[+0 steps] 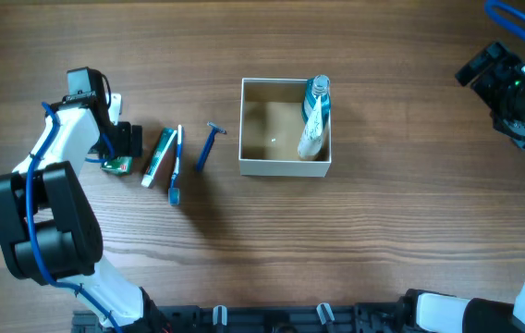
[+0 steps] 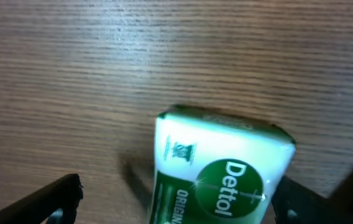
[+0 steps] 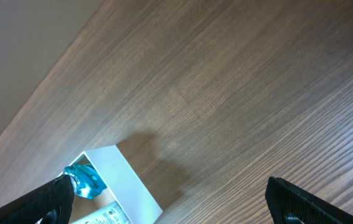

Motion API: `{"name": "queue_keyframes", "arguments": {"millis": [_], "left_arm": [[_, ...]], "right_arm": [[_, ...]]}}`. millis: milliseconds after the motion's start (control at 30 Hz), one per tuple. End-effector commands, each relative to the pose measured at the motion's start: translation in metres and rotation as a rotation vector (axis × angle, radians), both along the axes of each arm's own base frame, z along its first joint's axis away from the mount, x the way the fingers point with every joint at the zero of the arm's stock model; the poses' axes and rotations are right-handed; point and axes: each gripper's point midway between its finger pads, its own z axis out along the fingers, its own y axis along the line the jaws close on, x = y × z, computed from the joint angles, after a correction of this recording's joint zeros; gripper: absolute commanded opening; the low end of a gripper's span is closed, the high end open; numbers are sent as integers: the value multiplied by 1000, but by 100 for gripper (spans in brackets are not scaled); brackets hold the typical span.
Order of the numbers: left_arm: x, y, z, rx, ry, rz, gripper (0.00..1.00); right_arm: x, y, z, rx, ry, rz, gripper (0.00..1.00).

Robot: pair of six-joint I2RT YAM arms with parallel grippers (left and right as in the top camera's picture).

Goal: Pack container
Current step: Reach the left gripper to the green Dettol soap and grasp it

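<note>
The container (image 1: 251,129), a square white-walled box with a tan inside, stands mid-table. A white tube with a teal-blue cap (image 1: 315,116) lies inside along its right wall. A green and white Dettol soap bar (image 1: 115,166) lies on the table at the left. My left gripper (image 1: 125,141) is open just above it. In the left wrist view the soap (image 2: 220,162) lies between the spread fingers (image 2: 176,208), close to the right one. My right gripper (image 1: 495,79) is open and empty at the far right, well above the table; its view shows a container corner (image 3: 127,180) and the cap (image 3: 84,180).
A green and white toothpaste tube (image 1: 159,154), a blue and white toothbrush (image 1: 177,166) and a blue razor (image 1: 209,146) lie side by side on the wooden table between the soap and the container.
</note>
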Motion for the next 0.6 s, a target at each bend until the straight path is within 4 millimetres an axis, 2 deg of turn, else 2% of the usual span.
{"name": "queue_keyframes", "arguments": {"millis": [0,100,233,300,333,367,467,533,567], "left_arm": [[-5,5,-16,24,58,-18,95],[-9,0,-27,-6,84,-12,82],[-6,-7,-22,-70,38,121,76],[0,-26,-12,-188,-1,135,75],[5,-42,-1,-277,-34,114,71],[6,-49,7,-314,-49,104,66],[2,-53,34,-336,-89,138,56],[-4,-53,51,-330,-107,136,57],[-6,-54,57,-330,-112,134,52]], "right_arm": [[2,-1,-2,12,3,-19,100],[2,-1,-2,12,3,-19,100],[2,-1,-2,11,3,-19,100],[2,-1,-2,12,3,-19,100],[2,-1,-2,12,3,-19,100],[2,-1,-2,12,3,-19,100],[2,-1,-2,12,3,-19,100],[2,-1,-2,12,3,-19,100],[2,-1,-2,12,3,-19,100]]}}
